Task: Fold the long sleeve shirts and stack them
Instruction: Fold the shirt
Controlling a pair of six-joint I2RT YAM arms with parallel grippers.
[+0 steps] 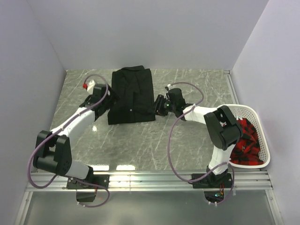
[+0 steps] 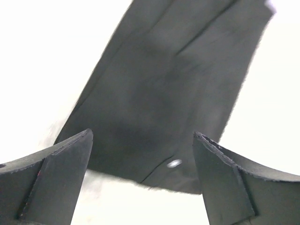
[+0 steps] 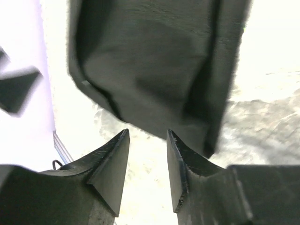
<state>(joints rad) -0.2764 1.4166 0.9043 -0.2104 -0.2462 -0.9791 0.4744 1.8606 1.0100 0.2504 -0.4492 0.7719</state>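
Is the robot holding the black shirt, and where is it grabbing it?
Nothing is held. The left gripper and right gripper are both open; the black shirt lies free.

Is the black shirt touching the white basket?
Apart. The top view shows the black shirt lying left of the white basket, with table between.

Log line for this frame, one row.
black shirt folded flat | left tool open, empty, at its left edge | right tool open, empty, at right edge | basket: red plaid cloth
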